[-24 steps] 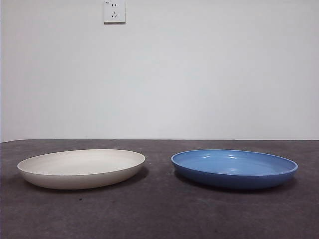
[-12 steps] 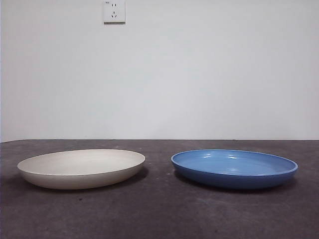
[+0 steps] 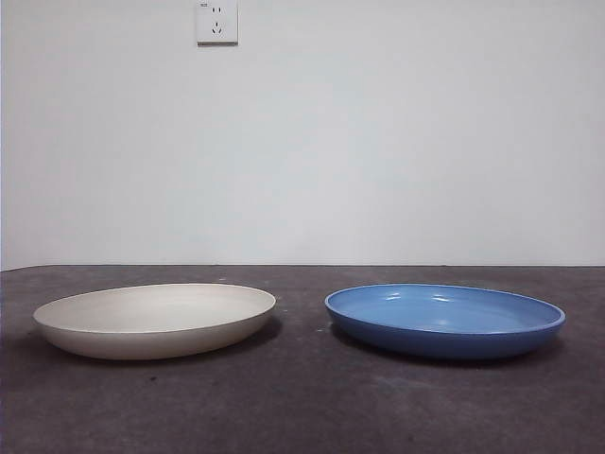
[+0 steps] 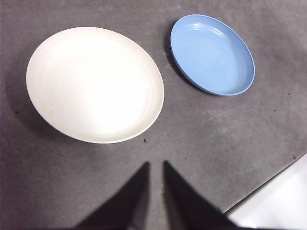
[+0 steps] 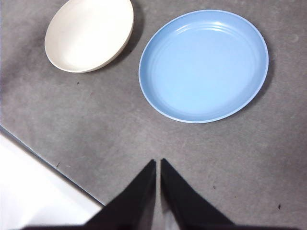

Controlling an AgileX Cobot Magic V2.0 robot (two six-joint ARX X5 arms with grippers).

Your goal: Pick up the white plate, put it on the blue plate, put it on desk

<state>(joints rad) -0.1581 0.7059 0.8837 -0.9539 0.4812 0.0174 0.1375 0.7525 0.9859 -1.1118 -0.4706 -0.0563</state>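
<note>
Two plates sit apart on the desk point(image 3: 302, 407): the white plate point(image 3: 155, 320) and, beside it, the blue plate point(image 3: 444, 320). Poised high above, the left gripper point(image 4: 154, 165) and right gripper point(image 5: 158, 163) have jaws nearly together, holding nothing. A clean lift likely means opening wide and pinching the white rim.

Plain white wall point(image 3: 378, 151) across the upper half of the front view, evenly lit and meeting the dark surface below along a level line just past mid-height. White power socket point(image 3: 216, 21) at the top edge, left of centre, with its slots just visible. Pale, smooth band of white point(image 4: 278, 201) at the lower right corner of the left wrist view and another point(image 5: 33, 191) at the lower left corner of the right wrist view
</note>
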